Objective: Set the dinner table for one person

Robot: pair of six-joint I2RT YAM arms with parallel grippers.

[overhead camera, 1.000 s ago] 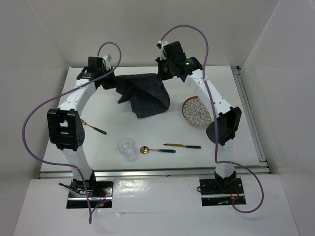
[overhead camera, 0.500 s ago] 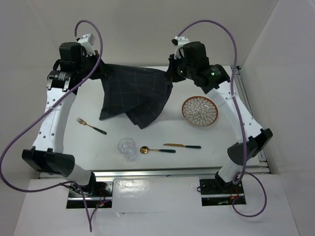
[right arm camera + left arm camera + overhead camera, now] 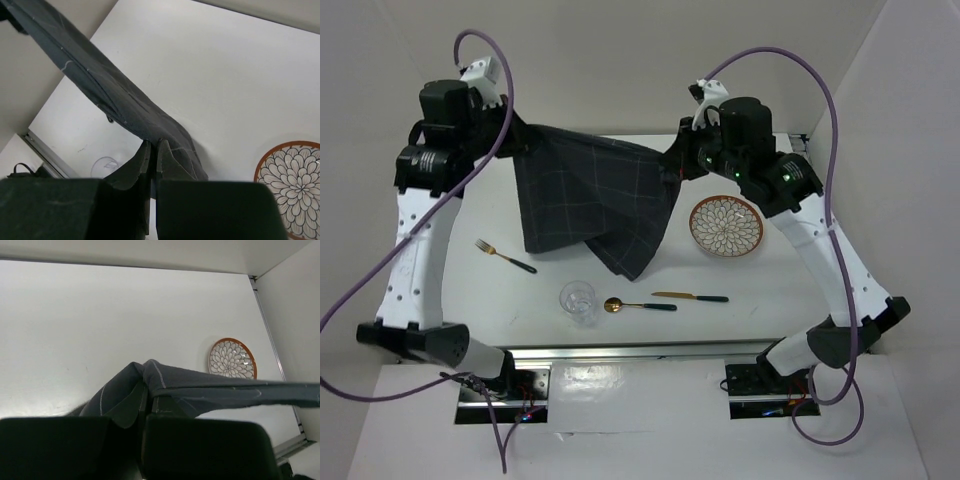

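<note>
A dark grey checked cloth mat [image 3: 590, 200] hangs in the air, stretched between both grippers above the white dinner table [image 3: 470, 285]. My left gripper [image 3: 518, 138] is shut on the cloth's left top corner [image 3: 150, 377]. My right gripper [image 3: 675, 160] is shut on its right top corner [image 3: 165, 132]. The cloth's lower edge droops toward the table. A floral plate with an orange rim [image 3: 726, 226] lies to the right; it also shows in the left wrist view [image 3: 232, 358] and the right wrist view [image 3: 295, 175].
A fork [image 3: 505, 256] lies at the left. A clear glass [image 3: 578, 301], a gold spoon [image 3: 638, 305] and a gold knife [image 3: 690, 296] lie near the front edge. White walls enclose the table at the back and sides.
Both arms have risen and spread apart, lifting the cloth off the table and pulling it from a crumpled heap into a wide hanging sheet.
</note>
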